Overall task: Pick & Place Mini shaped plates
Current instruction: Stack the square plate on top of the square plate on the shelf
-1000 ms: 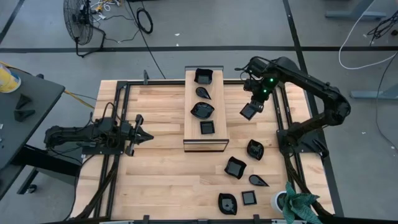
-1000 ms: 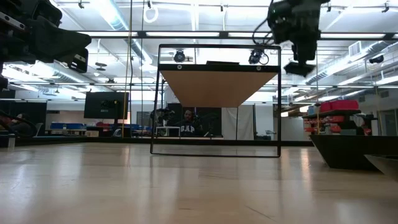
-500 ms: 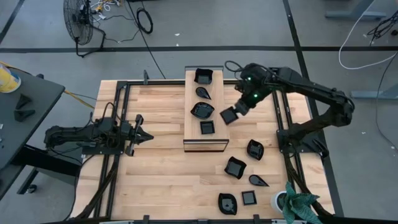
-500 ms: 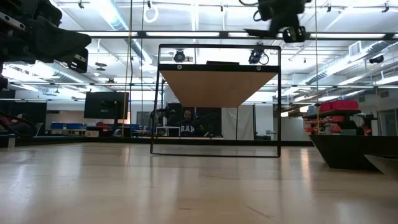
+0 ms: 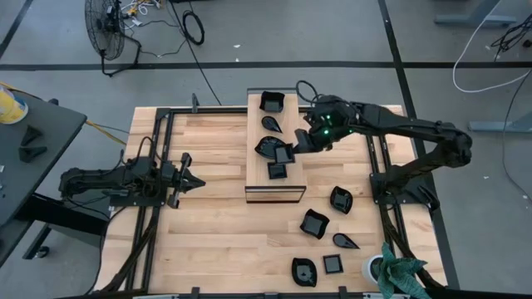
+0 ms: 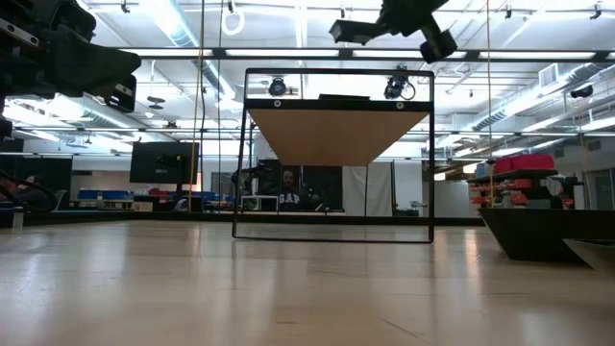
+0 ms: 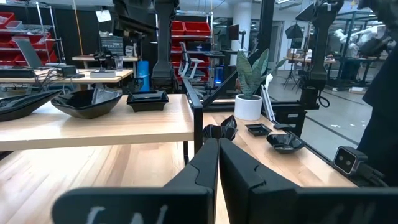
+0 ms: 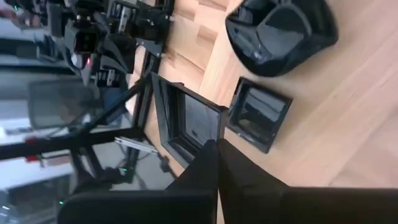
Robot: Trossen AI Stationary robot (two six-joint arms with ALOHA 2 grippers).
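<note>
A long light wooden board lies mid-table with several mini shaped plates on it: a square one, a teardrop, a wavy one and a small square. More black plates rest on the table at the near right. My right gripper hangs above the board, shut on a small square plate, which also shows in the wrist view. My left gripper waits shut at the table's left. My right gripper pinches the square plate by one rim edge between its two fingers. The fingers slant down from the table's right side. The plate is lifted clear above the board, over the small square plate and beside the wavy one.
Black frame rails run along the table's left and right sides. A small potted plant stands at the near right corner. Bare wood lies between the left arm and the board.
My right gripper has carried the square plate toward the table's left edge, from beside the board to above it, rising a little. Its wrist has rolled and tipped, and the plate has turned with it. It has stayed shut on the plate.
</note>
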